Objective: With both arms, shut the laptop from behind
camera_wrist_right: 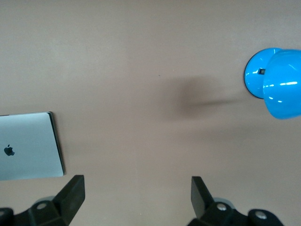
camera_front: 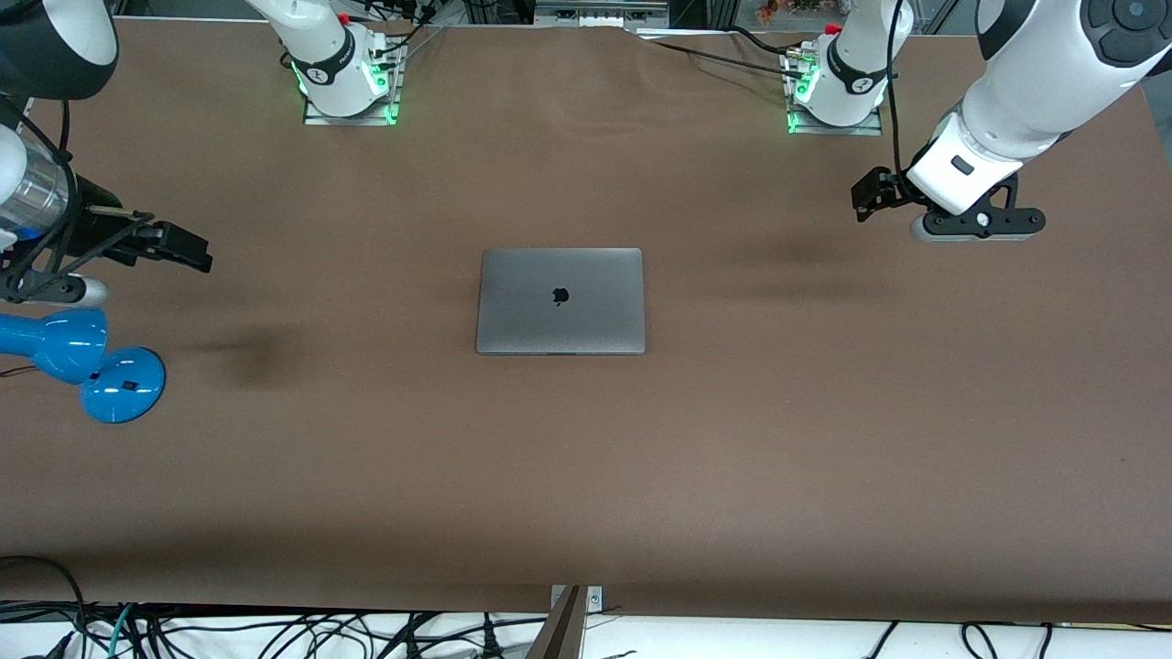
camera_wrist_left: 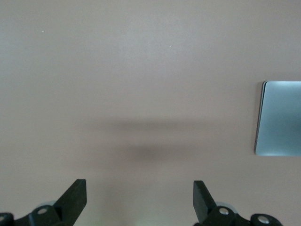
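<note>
I see the laptop [camera_front: 560,301] lying shut; left gripper [camera_wrist_left: 140,200] and right gripper [camera_wrist_right: 138,197] hover spread apart, so I judge nothing remains.

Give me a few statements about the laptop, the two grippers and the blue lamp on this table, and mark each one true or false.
1. The laptop lies shut, lid logo up. True.
2. The left gripper is clamped on the laptop's lid. False: it hangs open over bare table toward the left arm's end, apart from the laptop.
3. The right gripper is open and holds nothing. True.
4. The blue lamp stands on top of the laptop. False: it sits on the table at the right arm's end, well apart from the laptop.
5. Both grippers rest on the tabletop. False: both are up in the air.
</note>
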